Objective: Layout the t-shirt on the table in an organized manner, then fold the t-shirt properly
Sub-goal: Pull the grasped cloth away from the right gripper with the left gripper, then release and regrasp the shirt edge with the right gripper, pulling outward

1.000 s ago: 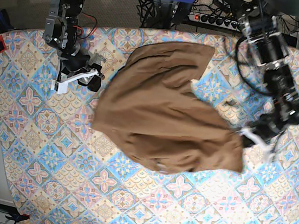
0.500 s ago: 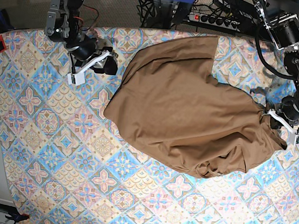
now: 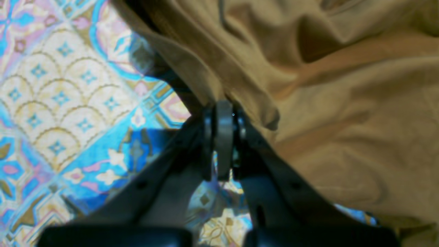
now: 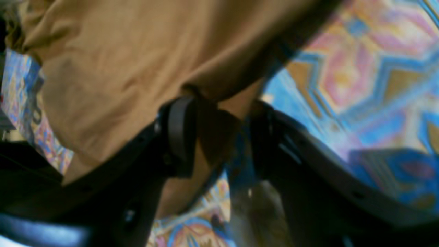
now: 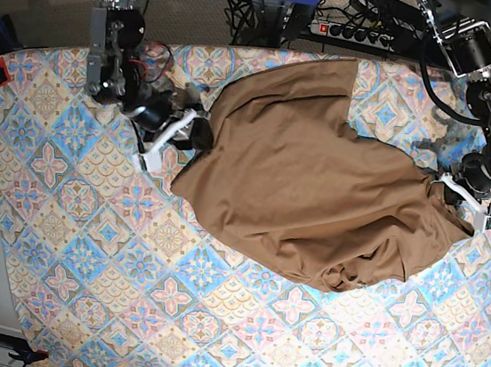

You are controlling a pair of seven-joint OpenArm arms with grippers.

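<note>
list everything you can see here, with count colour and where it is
t-shirt: one, tan-brown, spread rumpled across the middle and right of the table
table: one, cloth of blue, pink and cream tiles, fills most of the base view
power strip: one, dark, with cables on the floor beyond the table's far edge
left gripper: one, black, shut on the t-shirt at its edge, on the right in the base view
right gripper: one, black, jaws apart at the t-shirt's other edge with fabric between them, on the left in the base view; a firm hold cannot be told
</note>
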